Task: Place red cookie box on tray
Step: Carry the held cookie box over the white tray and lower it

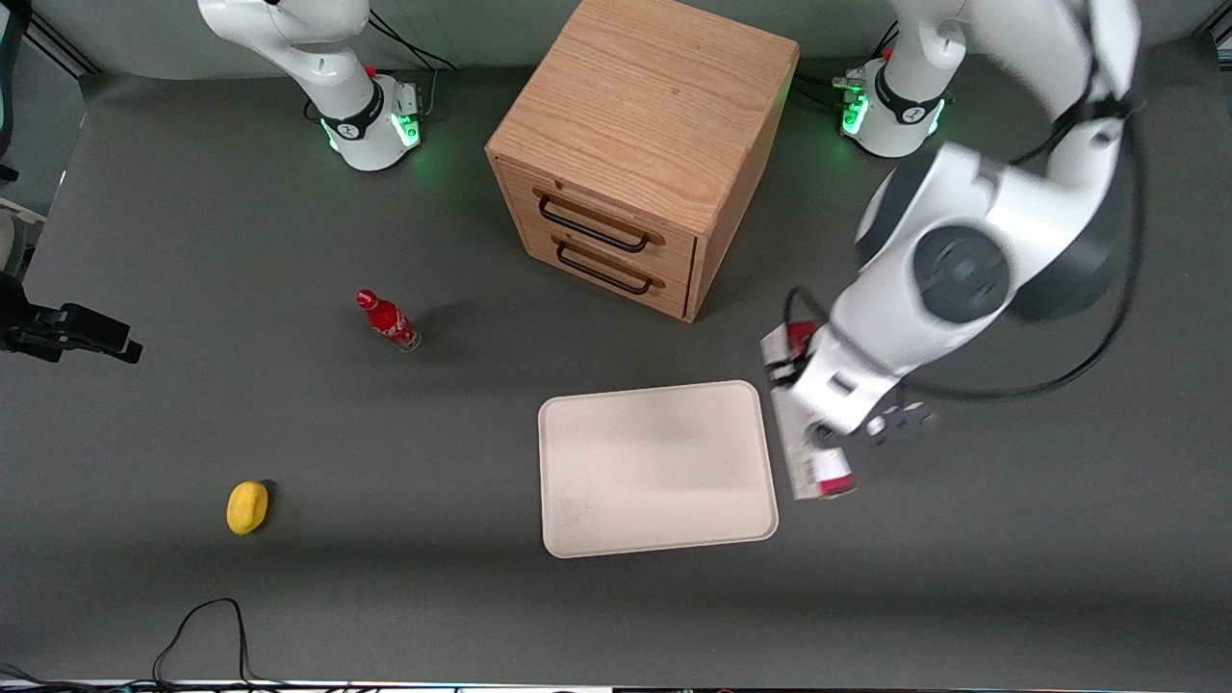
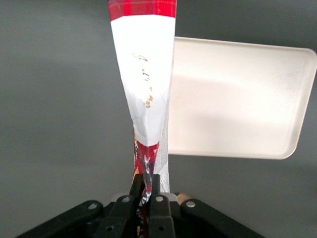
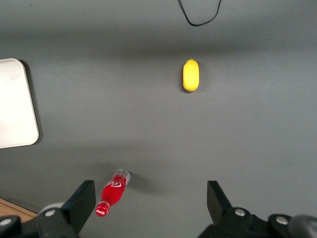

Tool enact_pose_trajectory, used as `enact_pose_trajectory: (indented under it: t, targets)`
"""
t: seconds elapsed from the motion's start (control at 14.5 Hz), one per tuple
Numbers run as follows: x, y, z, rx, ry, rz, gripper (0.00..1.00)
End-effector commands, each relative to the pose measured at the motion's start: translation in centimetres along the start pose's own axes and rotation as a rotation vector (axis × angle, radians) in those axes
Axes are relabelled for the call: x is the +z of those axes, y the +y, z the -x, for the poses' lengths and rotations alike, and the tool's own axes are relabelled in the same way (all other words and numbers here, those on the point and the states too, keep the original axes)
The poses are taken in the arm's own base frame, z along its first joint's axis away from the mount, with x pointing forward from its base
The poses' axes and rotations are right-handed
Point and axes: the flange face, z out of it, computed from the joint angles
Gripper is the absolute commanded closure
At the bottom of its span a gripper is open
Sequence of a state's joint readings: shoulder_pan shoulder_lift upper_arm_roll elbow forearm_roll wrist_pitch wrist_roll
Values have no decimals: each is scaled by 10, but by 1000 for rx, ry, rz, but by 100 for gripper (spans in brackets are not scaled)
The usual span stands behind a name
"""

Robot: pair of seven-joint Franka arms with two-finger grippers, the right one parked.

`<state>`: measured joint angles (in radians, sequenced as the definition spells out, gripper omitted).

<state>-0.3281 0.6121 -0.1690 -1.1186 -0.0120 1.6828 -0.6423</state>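
Tool (image 2: 146, 184) pinching red cookie box (image 2: 142, 84) at narrow end, fingers nearly closed. Carton probably light, crushable; gripping mid-length steadier. Hanging beside tray (image 2: 237, 99).

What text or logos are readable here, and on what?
Red cookie box, held in the shut claw beside the tray: gold script on its white face, too blurred to read.
Red bottle: white script logo, too small to read for certain.
Arm bases: small marks, unreadable.
Tray, wooden cabinet, yellow object: no text.
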Motion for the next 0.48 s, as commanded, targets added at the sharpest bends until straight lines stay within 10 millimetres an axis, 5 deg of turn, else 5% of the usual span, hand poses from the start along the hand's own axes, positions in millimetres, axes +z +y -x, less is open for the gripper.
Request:
enact_pose_trajectory:
  t: [0.0,0.28,0.41]
  targets:
    - [33,32,-24,-19,30,27,100]
    - [113,40,-25,18,39,-36,100]
    - [131,41,-25,26,58,-37,100]
